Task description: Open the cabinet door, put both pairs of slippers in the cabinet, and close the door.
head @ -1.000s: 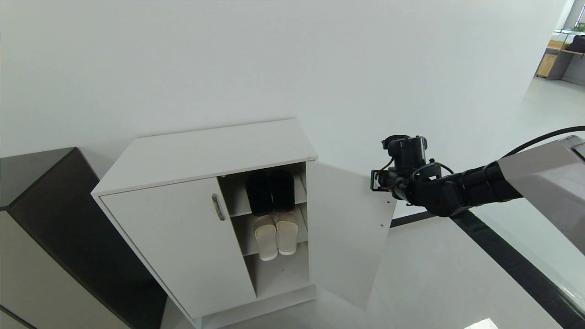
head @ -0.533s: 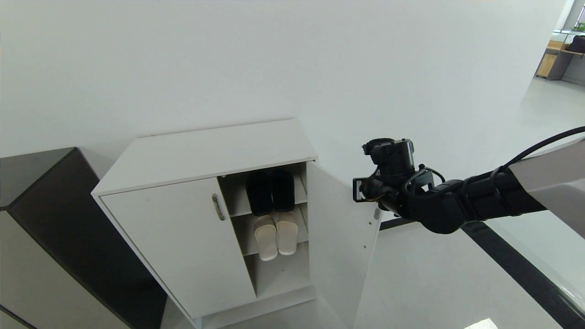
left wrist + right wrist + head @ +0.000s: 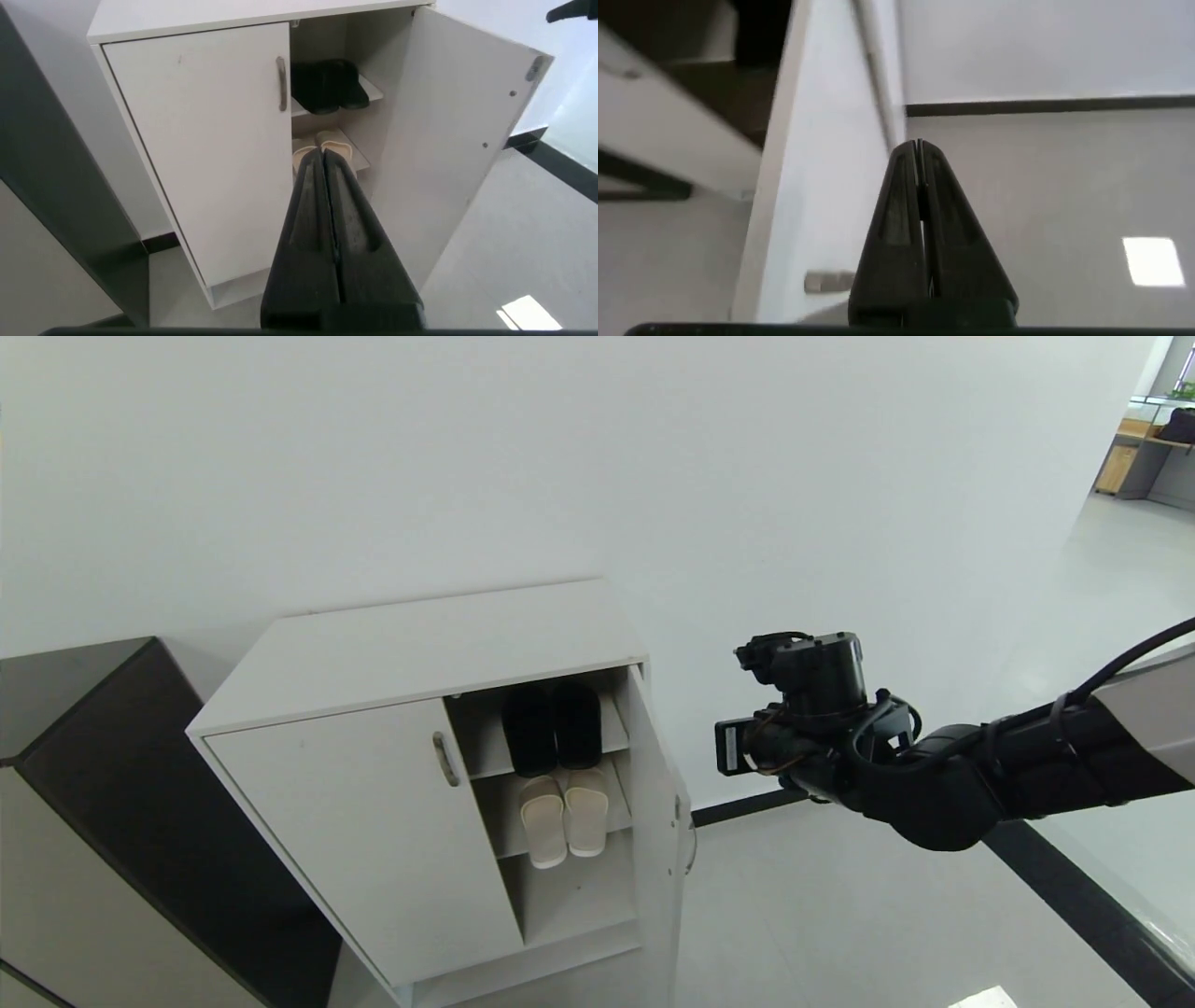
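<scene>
In the cabinet [image 3: 420,649], black slippers [image 3: 553,723] above beige slippers [image 3: 565,814], right door [image 3: 659,831] ajar; right gripper [image 3: 920,146] pinched empty (left gripper [image 3: 324,155] too).

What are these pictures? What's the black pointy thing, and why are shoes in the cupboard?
It's a robot with two arms. One picture comes from a camera on its head, looking down at a white cabinet. The other two come from cameras on its wrists, so the black wedge in each is that arm's pinching hand: the left gripper and the right gripper. Both are shut and hold nothing. The cabinet's door is partly open. Inside, black slippers lie on the top shelf and white slippers on the shelf below. Its job is storing them, then closing the door.
</scene>
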`<state>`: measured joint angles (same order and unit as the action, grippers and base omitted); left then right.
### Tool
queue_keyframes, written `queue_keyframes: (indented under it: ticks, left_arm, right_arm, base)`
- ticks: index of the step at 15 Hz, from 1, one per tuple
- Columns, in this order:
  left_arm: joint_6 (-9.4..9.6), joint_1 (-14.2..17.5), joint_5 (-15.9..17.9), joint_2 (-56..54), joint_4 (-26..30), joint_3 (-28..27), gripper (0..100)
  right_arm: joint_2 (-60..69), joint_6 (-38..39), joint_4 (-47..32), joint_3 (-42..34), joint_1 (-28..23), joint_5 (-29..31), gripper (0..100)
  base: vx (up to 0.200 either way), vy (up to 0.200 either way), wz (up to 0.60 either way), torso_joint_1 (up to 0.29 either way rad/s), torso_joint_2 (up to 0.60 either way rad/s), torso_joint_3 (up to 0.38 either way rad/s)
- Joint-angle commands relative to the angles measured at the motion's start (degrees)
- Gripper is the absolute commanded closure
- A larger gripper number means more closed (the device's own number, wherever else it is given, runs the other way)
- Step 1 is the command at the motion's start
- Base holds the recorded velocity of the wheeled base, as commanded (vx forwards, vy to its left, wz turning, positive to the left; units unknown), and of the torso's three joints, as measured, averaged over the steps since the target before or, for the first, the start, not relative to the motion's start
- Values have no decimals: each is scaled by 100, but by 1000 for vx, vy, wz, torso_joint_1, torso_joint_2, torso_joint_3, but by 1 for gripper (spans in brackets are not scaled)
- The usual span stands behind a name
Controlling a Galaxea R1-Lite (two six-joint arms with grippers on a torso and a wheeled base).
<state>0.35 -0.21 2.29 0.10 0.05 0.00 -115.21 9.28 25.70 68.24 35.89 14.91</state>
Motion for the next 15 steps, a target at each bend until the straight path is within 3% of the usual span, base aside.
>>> queue_keyframes:
  ticks: [1,7,15]
  left_arm:
    - [0,3,-1,-1,4,0,100]
    - [0,3,-1,-1,-5,0,100]
    - [0,3,-1,-1,-5,0,100]
  right_arm:
    - [245,-304,164,-364,15,-120,100]
    - [271,-488,287,-549,94,-137,100]
    - [245,-488,295,-646,138,-137,100]
  base:
    - [0,0,0,0,0,0]
    - [0,0,0,0,0,0]
    - [0,0,600,2,4,1]
